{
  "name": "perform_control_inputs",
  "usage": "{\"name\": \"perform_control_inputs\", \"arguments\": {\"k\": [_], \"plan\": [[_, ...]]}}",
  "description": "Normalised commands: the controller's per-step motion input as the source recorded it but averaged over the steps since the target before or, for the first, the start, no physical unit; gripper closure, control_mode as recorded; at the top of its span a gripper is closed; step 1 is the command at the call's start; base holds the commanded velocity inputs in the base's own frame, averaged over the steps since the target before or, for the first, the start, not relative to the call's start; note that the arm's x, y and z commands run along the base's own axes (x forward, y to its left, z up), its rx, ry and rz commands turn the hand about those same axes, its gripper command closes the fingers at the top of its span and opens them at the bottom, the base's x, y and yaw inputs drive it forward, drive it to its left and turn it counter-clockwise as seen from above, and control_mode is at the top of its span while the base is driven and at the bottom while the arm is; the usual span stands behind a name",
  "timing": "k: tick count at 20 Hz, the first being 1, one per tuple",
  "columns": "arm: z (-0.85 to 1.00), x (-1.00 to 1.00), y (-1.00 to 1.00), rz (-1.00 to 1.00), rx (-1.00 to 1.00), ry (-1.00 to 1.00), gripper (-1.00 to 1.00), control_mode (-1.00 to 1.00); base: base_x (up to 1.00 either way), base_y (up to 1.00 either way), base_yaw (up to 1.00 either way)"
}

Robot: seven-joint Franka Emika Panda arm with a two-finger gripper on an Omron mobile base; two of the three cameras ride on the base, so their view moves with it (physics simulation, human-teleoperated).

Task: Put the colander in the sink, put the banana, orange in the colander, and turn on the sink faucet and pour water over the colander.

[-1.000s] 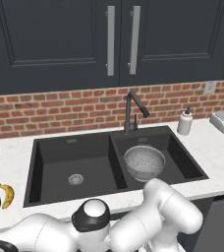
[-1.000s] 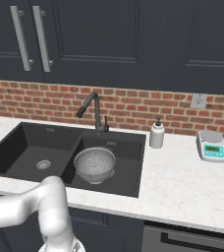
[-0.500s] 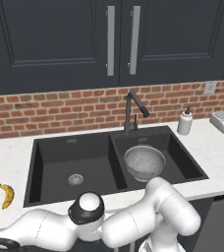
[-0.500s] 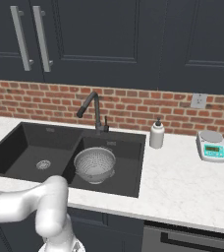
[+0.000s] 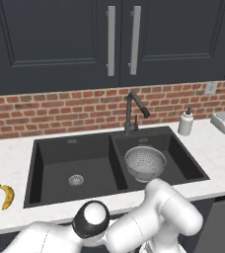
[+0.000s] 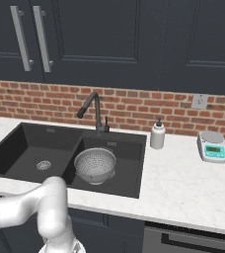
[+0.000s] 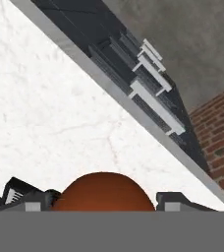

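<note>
Fingers (image 7: 38,202) flank the orange (image 7: 104,192) on the table (image 7: 50,123), apparently closing; contact unclear. Squeeze evenly across its widest part, then lift straight up.

You see a white soap bottle (image 5: 185,123) standing on the white marble counter (image 6: 183,183) just right of the basins, against the red brick backsplash (image 5: 60,108). Farther right sits a small digital scale (image 6: 211,146). Dark cabinet doors (image 5: 60,39) with silver bar handles (image 5: 111,39) hang above.
</note>
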Motion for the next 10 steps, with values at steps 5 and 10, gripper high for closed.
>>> {"name": "perform_control_inputs", "arguments": {"k": [5,10], "plan": [[0.0,-0.22,-1.0,-0.21,0.35,-0.33,1.0,-1.0,0.0,0.0,0.0],[0.01,-0.02,-1.0,-0.19,0.42,-0.26,1.0,-1.0,0.0,0.0,0.0]]}}
